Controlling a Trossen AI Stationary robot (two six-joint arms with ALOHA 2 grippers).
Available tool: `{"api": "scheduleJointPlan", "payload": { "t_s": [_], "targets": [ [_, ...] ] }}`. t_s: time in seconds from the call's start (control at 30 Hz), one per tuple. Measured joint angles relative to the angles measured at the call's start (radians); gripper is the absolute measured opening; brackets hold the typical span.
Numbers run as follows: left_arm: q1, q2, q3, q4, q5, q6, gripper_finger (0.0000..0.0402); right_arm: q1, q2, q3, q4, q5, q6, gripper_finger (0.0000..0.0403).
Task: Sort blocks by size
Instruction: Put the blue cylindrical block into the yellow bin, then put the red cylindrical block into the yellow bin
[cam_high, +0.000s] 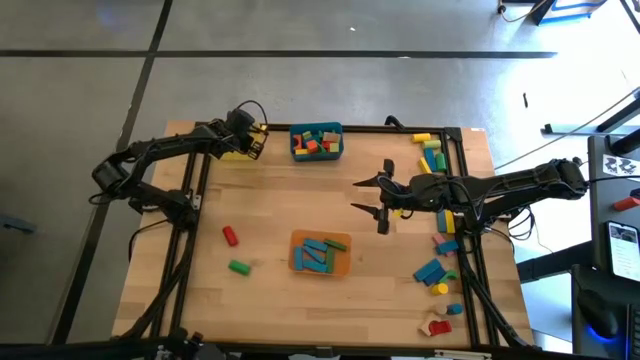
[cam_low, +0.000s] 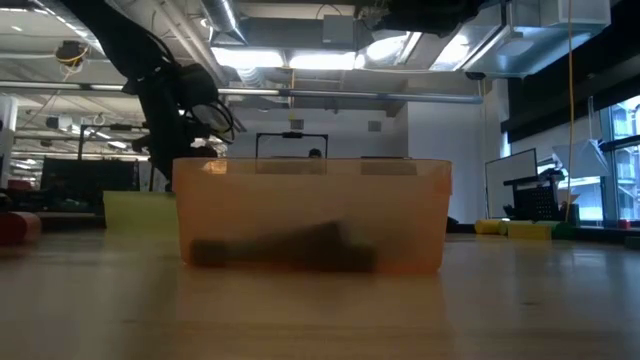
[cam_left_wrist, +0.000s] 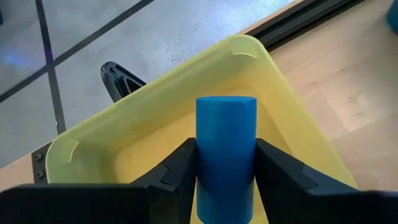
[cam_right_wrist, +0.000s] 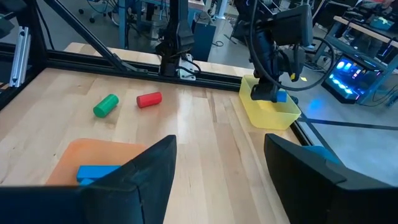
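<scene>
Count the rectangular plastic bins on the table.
3. Yellow rectangular plastic bin at the far left edge, under the left gripper; teal rectangular plastic bin at far centre; orange rectangular plastic bin near centre. None appears hidden.

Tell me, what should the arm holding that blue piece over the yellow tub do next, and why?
Probably open its fingers and let go. The left gripper is shut on the blue wooden cylinder block, which hangs directly above the yellow plastic bin, so releasing should drop it inside. The right gripper waits open over mid-table.
</scene>
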Motion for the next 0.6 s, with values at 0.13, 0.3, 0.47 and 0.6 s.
{"api": "scheduleJointPlan", "payload": {
  "t_s": [0.13, 0.3, 0.47, 0.6],
  "targets": [
    [0.000, 0.000, 0.000, 0.001, 0.000, 0.030, 0.0144, 0.000, 0.000, 0.000, 0.000, 0.000, 0.000, 0.0241],
    [0.000, 0.000, 0.000, 0.002, 0.002, 0.030, 0.0180, 0.000, 0.000, 0.000, -0.001, 0.001, 0.000, 0.0241],
    [-0.009, -0.002, 0.000, -0.007, 0.002, 0.030, 0.0199, 0.000, 0.000, 0.000, -0.001, 0.001, 0.000, 0.0241],
    [-0.043, -0.026, 0.001, -0.040, 0.002, 0.033, 0.0202, 0.000, 0.000, 0.000, -0.001, 0.001, 0.000, 0.0241]
  ]
}}
